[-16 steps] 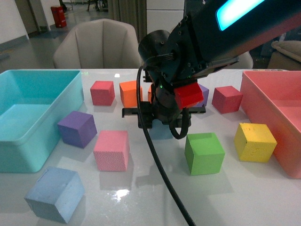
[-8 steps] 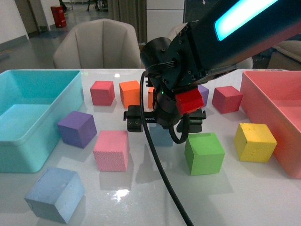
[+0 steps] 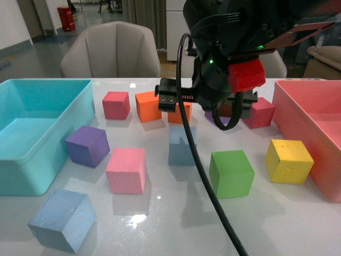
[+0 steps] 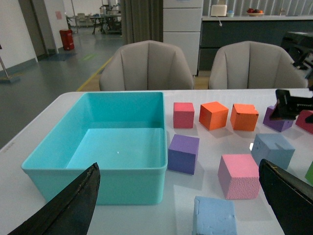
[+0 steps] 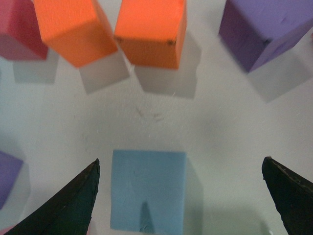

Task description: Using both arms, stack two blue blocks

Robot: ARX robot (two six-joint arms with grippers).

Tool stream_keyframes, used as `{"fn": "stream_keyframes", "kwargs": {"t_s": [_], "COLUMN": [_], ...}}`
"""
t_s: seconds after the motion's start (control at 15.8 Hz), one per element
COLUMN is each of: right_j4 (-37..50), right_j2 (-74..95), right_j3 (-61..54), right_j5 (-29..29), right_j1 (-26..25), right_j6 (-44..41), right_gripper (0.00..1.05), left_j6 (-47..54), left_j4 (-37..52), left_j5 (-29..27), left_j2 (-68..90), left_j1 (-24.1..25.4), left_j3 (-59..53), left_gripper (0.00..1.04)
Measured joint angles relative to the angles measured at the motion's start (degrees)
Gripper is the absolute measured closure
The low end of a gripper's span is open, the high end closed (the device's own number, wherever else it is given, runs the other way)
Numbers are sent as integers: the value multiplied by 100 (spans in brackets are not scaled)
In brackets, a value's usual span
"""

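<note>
One blue block [image 3: 181, 145] sits on the white table at the centre, partly behind a black cable. It also shows in the left wrist view [image 4: 273, 149] and the right wrist view [image 5: 146, 196]. The other blue block [image 3: 62, 220] lies at the front left and in the left wrist view [image 4: 213, 217]. My right gripper [image 3: 208, 104] hangs open and empty above and behind the centre block. In its own view [image 5: 181, 200] the block lies below, nearer one finger. My left gripper [image 4: 181, 205] is open and empty, well above the table, and is out of the front view.
A teal bin [image 3: 32, 154] stands at the left and a pink bin [image 3: 319, 160] at the right. Purple [image 3: 87, 145], pink [image 3: 126, 169], green [image 3: 230, 173] and yellow [image 3: 288, 160] cubes surround the centre block. Red [image 3: 116, 104] and orange [image 3: 148, 105] cubes line the back.
My right gripper has risen and shifted right and back, away from the centre blue block, which now shows uncovered on the table. The other blocks have not moved.
</note>
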Motion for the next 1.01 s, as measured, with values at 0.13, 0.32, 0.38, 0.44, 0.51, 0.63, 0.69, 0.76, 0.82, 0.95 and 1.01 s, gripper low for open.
{"fn": "stream_keyframes", "kwargs": {"t_s": [0.13,0.32,0.38,0.44,0.51,0.63,0.69,0.76,0.82,0.95,1.01], "right_j4": [1152,2551,2946,3259,3287,3954,4964,5029,4404,3770,3781], "right_j2": [-780,-2243,-2916,-3526,-4033,-5322,-6026,-6935,-7868,-9248,-9366], "right_j3": [-973,-2400,-3051,-3751,-4339,-5812,-6579,-7329,-8008,-8666,-8666], "right_j5": [452,509,511,557,573,535,876,748,496,44,-4], "right_j1": [9,-13,-44,-74,-77,-188,-361,-719,-1088,-1504,-1532], "right_j6": [-251,-407,-308,-164,-26,208,-378,-1104,-1622,-2031,-2061], "right_gripper": [6,6,6,6,6,10,23,36,48,74,78], "left_j6": [0,0,0,0,0,0,0,0,0,0,0], "left_j4": [0,0,0,0,0,0,0,-2,0,0,0], "left_j5": [0,0,0,2,2,0,2,0,0,2,0], "left_j2": [0,0,0,0,0,0,0,0,0,0,0], "left_j1": [0,0,0,0,0,0,0,0,0,0,0], "left_j3": [0,0,0,0,0,0,0,0,0,0,0], "left_gripper": [7,7,7,7,7,7,7,7,7,7,7]}}
